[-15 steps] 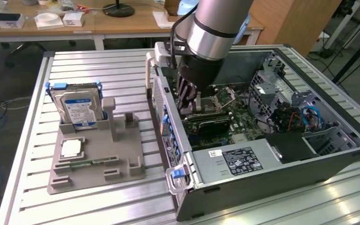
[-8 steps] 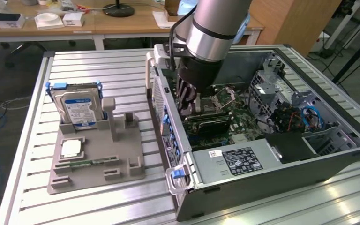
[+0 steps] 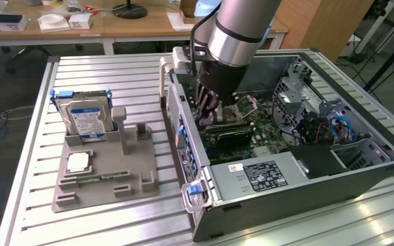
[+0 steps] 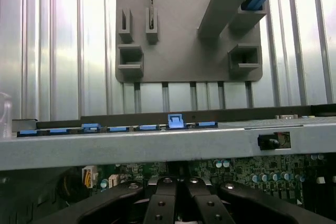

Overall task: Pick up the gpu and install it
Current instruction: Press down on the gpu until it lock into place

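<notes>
The pincer (image 4: 176,203), nearest the wrist camera, sits inside the open computer case (image 3: 361,177), above its motherboard (image 3: 266,136). I cannot tell whether it is clenched. The grey fixture (image 3: 104,177) lies outside the case on the tabletop (image 3: 94,72).

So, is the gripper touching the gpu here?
Cannot tell. In the exterior view the gripper sits inside the computer case, just over the dark gpu, but its own body hides where they would meet.

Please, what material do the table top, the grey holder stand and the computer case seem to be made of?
The table top looks like bare aluminium: silvery, ribbed slats with a bright sheen. The grey holder stand seems to be matte plastic, perhaps printed; its surface is dull and uniform. The computer case appears to be sheet metal, dark outside and grey inside.
</notes>
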You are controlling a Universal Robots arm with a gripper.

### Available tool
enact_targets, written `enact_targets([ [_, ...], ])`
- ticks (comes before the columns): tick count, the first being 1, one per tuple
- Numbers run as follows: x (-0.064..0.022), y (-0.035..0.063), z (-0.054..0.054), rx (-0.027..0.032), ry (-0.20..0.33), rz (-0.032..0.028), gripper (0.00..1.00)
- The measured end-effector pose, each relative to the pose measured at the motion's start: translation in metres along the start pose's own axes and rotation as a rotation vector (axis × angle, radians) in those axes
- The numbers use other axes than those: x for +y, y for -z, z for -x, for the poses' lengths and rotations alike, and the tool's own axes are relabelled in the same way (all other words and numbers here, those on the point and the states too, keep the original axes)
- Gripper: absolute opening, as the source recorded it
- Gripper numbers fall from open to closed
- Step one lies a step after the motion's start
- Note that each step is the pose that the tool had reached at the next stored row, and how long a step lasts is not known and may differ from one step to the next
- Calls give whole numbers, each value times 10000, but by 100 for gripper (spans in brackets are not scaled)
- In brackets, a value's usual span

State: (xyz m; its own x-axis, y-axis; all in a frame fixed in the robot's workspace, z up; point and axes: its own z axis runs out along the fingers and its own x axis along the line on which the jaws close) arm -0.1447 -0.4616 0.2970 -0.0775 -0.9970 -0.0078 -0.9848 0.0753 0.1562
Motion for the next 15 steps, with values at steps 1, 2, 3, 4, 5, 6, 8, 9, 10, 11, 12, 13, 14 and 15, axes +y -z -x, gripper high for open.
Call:
enact_targets([
  [1, -13, 5, 2, -6, 1, -1, 11],
  [2, -24, 8, 2, -16, 3, 1, 11],
  [3, -34, 10, 3, -31, 5, -7, 11],
  [4, -46, 13, 5, -54, 9, -31, 11],
  [5, -61, 15, 7, -87, 14, -59, 11],
  [6, -77, 16, 9, -113, 19, -86, 11],
  [8, -121, 23, 13, -148, 25, -130, 11],
  [9, -144, 25, 15, -162, 29, -150, 11],
  [10, -165, 28, 17, -175, 32, -170, 11],
  [11, -184, 30, 19, -186, 36, -191, 11],
  [12, -204, 33, 20, -198, 40, -213, 11],
  [13, -223, 35, 22, -212, 44, -236, 11],
  [14, -245, 38, 24, -227, 47, -262, 11],
  [15, -266, 41, 26, -238, 51, -283, 11],
])
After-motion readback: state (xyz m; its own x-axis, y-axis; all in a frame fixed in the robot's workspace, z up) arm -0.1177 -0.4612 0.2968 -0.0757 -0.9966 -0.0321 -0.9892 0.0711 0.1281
